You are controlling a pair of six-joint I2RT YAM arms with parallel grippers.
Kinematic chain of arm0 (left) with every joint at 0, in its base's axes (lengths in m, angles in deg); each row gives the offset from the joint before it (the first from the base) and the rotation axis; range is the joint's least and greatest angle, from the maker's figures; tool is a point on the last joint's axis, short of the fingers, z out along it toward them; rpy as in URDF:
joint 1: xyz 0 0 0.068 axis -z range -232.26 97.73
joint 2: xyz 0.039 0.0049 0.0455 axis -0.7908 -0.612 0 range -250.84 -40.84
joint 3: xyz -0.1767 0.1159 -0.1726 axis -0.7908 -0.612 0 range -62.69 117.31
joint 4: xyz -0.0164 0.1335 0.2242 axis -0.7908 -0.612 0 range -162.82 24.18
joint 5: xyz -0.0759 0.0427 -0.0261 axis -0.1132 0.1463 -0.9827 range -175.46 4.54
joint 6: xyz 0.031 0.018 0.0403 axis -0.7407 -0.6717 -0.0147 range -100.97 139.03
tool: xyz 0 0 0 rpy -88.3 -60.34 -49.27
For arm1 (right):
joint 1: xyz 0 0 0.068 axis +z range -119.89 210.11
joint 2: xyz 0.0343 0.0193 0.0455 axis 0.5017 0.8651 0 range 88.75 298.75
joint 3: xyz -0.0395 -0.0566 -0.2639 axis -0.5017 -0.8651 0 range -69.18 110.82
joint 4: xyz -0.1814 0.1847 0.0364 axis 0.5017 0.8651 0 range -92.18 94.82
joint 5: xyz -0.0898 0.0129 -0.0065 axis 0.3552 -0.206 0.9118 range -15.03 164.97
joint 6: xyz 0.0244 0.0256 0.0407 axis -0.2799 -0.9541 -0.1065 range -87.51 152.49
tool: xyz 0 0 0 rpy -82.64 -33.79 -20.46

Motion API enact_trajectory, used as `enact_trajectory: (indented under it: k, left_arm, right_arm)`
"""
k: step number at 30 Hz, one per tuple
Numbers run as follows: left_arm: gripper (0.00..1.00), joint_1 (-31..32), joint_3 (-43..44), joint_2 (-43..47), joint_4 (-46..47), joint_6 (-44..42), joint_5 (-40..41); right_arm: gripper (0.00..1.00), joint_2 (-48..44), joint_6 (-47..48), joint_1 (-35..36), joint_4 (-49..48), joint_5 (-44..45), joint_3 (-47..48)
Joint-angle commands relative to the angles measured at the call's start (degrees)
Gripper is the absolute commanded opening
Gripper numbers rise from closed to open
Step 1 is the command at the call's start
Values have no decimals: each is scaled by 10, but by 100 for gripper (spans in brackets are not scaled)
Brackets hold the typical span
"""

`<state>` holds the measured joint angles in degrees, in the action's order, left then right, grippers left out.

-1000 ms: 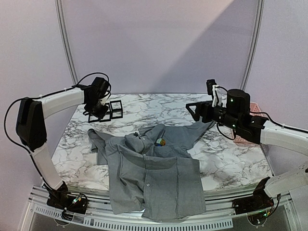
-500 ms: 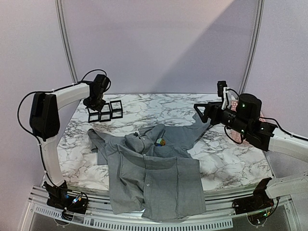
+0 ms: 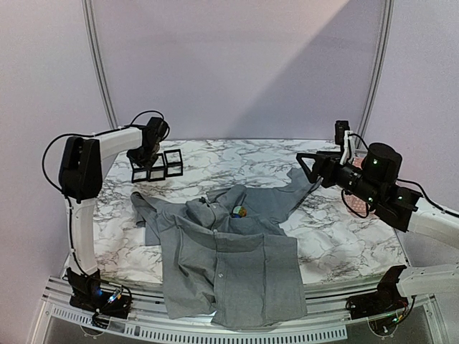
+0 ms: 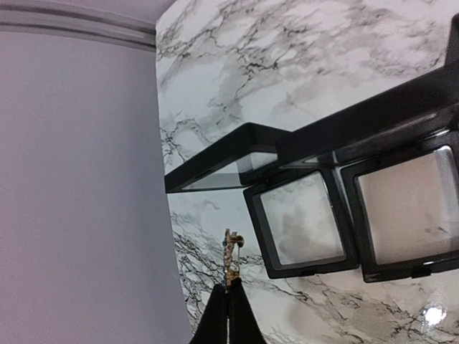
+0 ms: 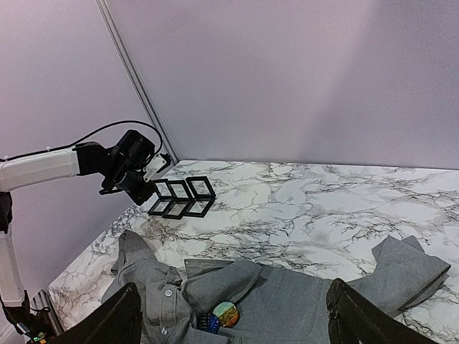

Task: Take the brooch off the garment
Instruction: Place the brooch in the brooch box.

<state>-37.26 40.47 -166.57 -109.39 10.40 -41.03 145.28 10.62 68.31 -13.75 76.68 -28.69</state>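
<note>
Marble table [image 3: 344, 236] — left jaws clenched on gold brooch [image 4: 231, 256] near far-left edge, right jaws released above garment [image 3: 244, 265].

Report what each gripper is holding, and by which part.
The left gripper pinches a small gold brooch by its lower end, the rest sticking out beyond the fingertips. The right gripper is open, holding nothing.

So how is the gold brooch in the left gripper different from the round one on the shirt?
The gold brooch is thin and long, pinched in the shut left gripper near the black display boxes. The round brooch is flat and many-coloured, lying on the grey shirt with no gripper touching it. Both are small.
</note>
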Motion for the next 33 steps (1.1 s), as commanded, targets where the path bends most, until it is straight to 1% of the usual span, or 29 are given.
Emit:
enact_trajectory:
  k: [1, 9, 12, 24, 28, 33]
  left_arm:
    - [0, -16, 2, -15, -1, -8, -3]
    - [0, -17, 1, -34, 0, -18, 4]
    - [3, -17, 2, -40, 2, -20, 2]
    - [4, -20, 6, -57, 0, -18, 1]
    - [8, -20, 6, -60, -1, -17, 0]
    - [15, -21, 7, -64, -1, -14, -2]
  right_arm:
    - [88, -3, -9, -4, -4, 8, -8]
    - [88, 7, -11, -4, -4, 6, -3]
    - [88, 9, -13, -4, -5, 6, -3]
    - [88, 3, -16, -4, 2, 8, -8]
    - [88, 3, -18, -4, 0, 6, -9]
    - [88, 6, -20, -4, -4, 4, -10]
